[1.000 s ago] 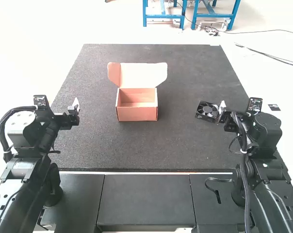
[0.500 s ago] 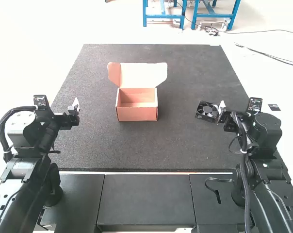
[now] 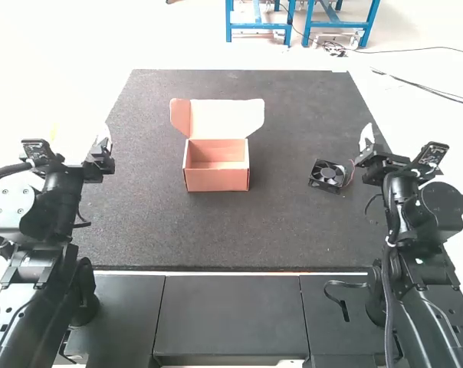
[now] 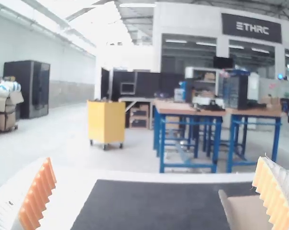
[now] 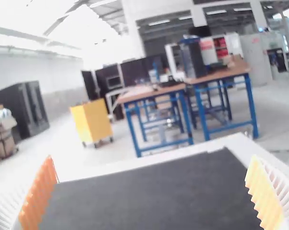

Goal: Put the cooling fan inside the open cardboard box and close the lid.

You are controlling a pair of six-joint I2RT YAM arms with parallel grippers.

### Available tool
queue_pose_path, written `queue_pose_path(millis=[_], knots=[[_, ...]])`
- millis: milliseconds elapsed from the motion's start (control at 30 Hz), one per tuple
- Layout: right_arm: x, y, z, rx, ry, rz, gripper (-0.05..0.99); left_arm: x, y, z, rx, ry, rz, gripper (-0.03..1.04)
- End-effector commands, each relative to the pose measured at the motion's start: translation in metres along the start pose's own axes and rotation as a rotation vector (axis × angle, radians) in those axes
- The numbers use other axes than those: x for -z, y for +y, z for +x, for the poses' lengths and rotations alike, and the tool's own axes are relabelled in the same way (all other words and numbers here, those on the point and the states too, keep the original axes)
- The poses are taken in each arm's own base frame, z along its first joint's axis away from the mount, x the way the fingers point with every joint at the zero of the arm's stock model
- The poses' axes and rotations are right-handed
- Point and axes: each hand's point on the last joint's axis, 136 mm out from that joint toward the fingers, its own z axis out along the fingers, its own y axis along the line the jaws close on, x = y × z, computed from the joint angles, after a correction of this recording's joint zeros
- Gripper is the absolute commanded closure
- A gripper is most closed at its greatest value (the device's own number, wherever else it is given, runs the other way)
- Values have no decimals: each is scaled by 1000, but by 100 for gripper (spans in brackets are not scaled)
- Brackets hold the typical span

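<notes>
Cooling fan (image 3: 328, 175) on the black mat (image 3: 293, 222), near the right gripper (image 3: 369, 153) but outside its jaws, on the side toward the cardboard box (image 3: 216, 165). Box lid up, box between both grippers, well apart from the left gripper (image 3: 101, 152). Both jaws apart, empty.

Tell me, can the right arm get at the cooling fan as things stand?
Probably yes. The cooling fan lies on bare mat close beside the open right pincer, with nothing between them; the cardboard box stands well clear.
</notes>
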Motion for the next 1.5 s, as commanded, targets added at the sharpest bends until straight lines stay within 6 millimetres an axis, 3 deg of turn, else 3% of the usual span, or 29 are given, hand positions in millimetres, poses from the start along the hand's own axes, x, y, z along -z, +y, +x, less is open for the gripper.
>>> queue_pose_path(millis=[0, 67, 200, 433, 533, 633, 867, 1000, 1167, 1467], knots=[[1, -16, 30, -16, 56, 60, 3, -1, 2, -33, 10, -79, -14, 4], [-3, -20, 25, -24, 71, 93, 3, -4, 2, -44, 9, -93, -18, 4], [-23, -25, 19, -21, 151, 160, 3, -27, 2, -45, 15, -12, -23, 4], [-100, -35, 15, 21, 350, 263, 3, -104, -15, -42, 109, 178, 20, 4], [-124, -50, 37, 64, 498, 302, 3, -139, -32, -34, 129, 278, 57, 4], [-138, -63, 72, 116, 658, 261, 3, -166, -53, -20, 136, 363, 100, 4], [-128, -112, 143, -15, 906, 289, 2, -198, -85, 13, 111, 545, 156, 4], [-107, -122, 184, -27, 1054, 311, 2, -207, -88, 22, 59, 579, 172, 4], [-94, -108, 202, -4, 1114, 263, 2, -209, -90, 21, 69, 564, 205, 4], [-70, -77, 231, 15, 1207, 194, 2, -202, -82, 39, 67, 589, 191, 4]])
